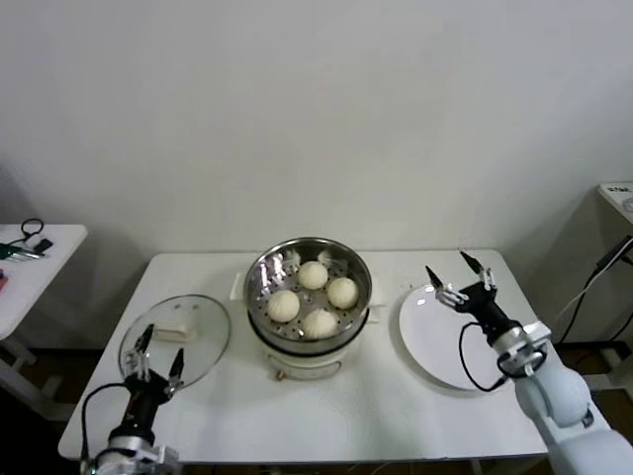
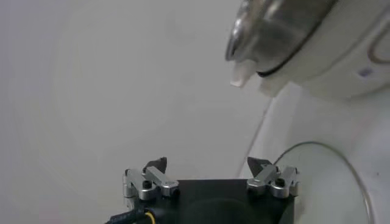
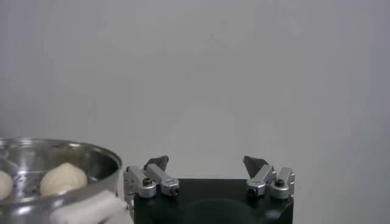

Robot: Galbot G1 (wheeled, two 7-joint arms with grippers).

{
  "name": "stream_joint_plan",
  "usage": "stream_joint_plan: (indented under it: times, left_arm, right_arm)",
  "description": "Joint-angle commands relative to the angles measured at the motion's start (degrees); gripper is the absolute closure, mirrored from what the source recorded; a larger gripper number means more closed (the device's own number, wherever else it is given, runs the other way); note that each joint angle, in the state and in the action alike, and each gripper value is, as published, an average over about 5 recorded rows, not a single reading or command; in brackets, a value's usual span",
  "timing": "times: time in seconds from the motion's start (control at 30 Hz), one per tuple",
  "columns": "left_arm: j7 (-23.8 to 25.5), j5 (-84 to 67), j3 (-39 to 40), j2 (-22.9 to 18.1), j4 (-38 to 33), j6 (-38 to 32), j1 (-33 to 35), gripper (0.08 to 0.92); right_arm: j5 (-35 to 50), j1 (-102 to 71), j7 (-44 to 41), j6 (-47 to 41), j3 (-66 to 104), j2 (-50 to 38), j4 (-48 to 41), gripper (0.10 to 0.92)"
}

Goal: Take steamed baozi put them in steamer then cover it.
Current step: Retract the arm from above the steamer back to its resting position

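Observation:
Several cream-white baozi (image 1: 314,275) lie in the shiny steel steamer (image 1: 259,272) on its white pot base at the table's middle. Two baozi (image 3: 63,178) show inside the steamer (image 3: 91,159) in the right wrist view. The glass cover (image 1: 203,341) with its cream bar handle lies flat on the table to the left. My left gripper (image 1: 160,351) hovers open over the cover's near edge, empty. Above the white plate (image 1: 430,341) on the right, my right gripper (image 1: 458,270) stands open and empty. The left wrist view shows the steamer (image 2: 274,27), the cover's rim (image 2: 341,159) and open left gripper (image 2: 208,164).
A side table (image 1: 45,262) with scissors and tools stands at far left. A shelf corner (image 1: 618,198) and a hanging cable are at far right. The white wall rises behind the table.

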Motion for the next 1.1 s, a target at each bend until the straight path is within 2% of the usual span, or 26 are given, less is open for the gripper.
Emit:
stream_joint_plan:
  times: [0.03,0.23,0.6,1.1]
  left_arm:
    - [-0.36,26.89,1.82,0.95,10.64,-0.83,-6.8,0.177]
    - [0.17,31.17,1.02,1.45,18.53,-1.23,-11.5,0.177]
    - [-4.02,30.3,0.44,2.89,29.04,-1.6,-20.84,0.177]
    - [-5.46,27.28,0.33,2.99,35.87,-2.3,-26.96,0.177]
  right_arm:
    - [-3.11,-9.85,0.12,-0.27,7.29,5.23,1.63,0.203]
    - [-4.46,-10.45,0.11,-0.11,7.4,5.73,1.41,0.203]
    - [-5.86,-10.7,-0.18,0.01,7.89,6.1,-0.05,0.203]
    - [-7.25,-9.94,-0.6,0.43,7.76,6.61,-1.61,0.203]
